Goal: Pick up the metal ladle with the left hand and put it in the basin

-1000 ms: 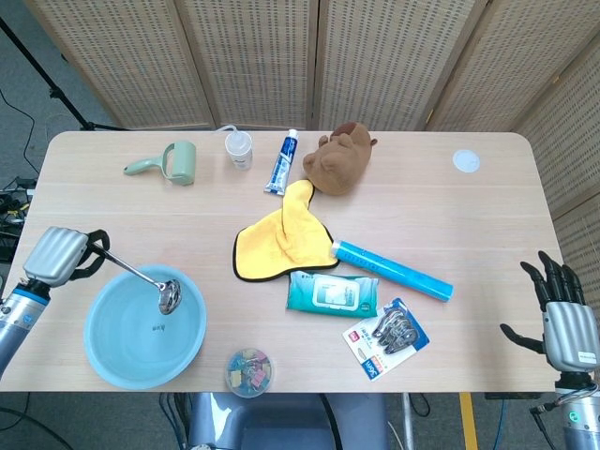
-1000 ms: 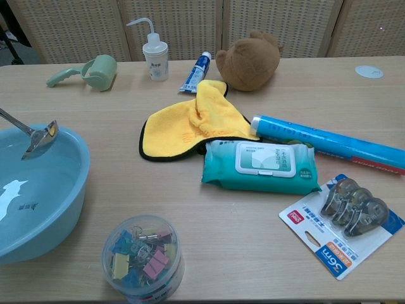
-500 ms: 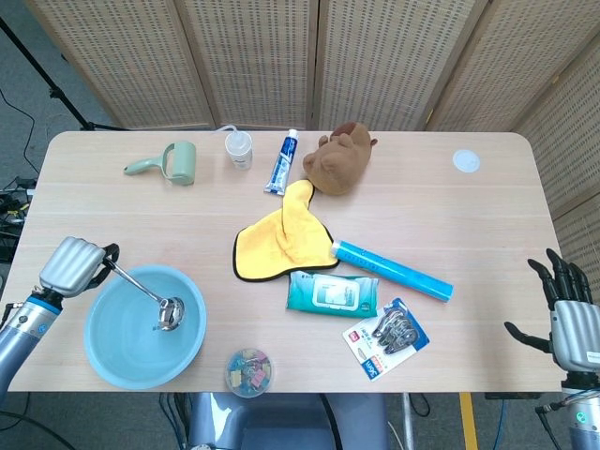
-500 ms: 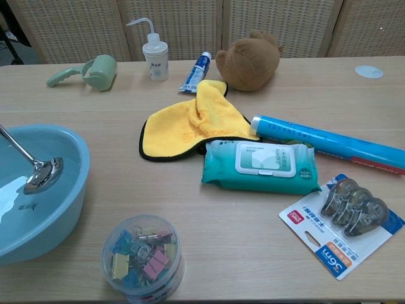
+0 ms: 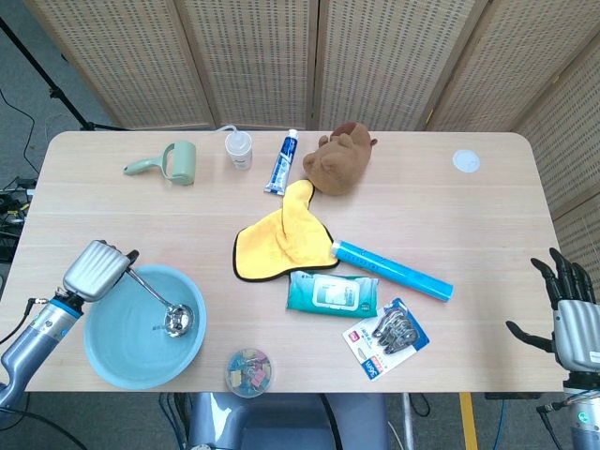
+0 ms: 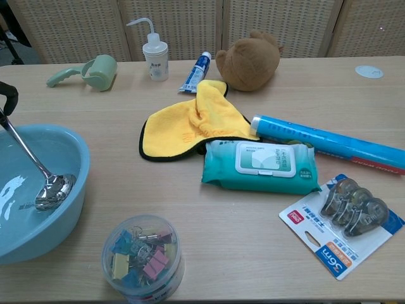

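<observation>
Left hand (image 5: 97, 270) at basin's (image 5: 112, 352) far-left rim, fingers closed on metal ladle (image 5: 160, 302) handle, ladle bowl down inside basin to the hand's right, clip tub (image 5: 249, 372) at near table edge, right hand (image 5: 570, 315) well apart, fingers spread, holding nothing

A lab-like test room: woven screens (image 5: 281, 56) ring a cluttered wooden table (image 5: 469, 216).

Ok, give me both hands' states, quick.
Left hand: holding the ladle by its handle, bowl down in the basin.
Right hand: open, fingers spread, holding nothing.
</observation>
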You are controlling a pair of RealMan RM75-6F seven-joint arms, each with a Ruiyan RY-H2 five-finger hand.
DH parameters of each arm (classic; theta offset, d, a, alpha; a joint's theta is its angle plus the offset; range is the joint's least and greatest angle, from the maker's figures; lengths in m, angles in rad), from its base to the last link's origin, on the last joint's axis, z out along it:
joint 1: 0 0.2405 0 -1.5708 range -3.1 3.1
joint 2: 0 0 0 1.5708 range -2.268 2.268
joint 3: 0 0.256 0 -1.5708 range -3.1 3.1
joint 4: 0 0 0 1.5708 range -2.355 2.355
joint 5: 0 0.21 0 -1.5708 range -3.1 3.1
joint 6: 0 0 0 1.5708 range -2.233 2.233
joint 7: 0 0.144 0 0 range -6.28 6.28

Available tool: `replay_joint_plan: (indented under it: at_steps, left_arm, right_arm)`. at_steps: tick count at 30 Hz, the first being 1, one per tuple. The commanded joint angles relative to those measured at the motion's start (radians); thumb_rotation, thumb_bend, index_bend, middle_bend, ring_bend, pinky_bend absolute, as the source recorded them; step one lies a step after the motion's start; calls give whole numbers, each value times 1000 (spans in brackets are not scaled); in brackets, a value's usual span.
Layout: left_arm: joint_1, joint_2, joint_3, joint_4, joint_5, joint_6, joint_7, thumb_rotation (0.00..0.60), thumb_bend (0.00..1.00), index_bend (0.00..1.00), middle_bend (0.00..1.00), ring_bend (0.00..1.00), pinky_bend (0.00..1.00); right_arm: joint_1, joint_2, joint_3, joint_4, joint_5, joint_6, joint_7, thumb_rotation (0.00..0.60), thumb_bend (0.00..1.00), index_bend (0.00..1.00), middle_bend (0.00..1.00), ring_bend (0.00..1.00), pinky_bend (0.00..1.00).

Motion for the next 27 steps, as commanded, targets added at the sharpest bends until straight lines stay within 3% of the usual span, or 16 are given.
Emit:
replay_joint_plan:
  at_steps: [1,13,27]
  left_arm:
    - [-5,4,-2,-18,14,16,57,600,518,833,896,762,729]
    - [-19,8,6,-59,61,33,224,600,517,835,896,763,729]
    - [-17,50,2,-124,34,19,187,600,507,839,896,763,729]
  right_arm:
    - [-1,2,1,-1,0,0,2,600,0,113,0,0,0]
    - [-2,8,4,-4,2,4,9,600,0,113,0,0,0]
    - [-4,11,5,-7,3,5,12,600,0,113,0,0,0]
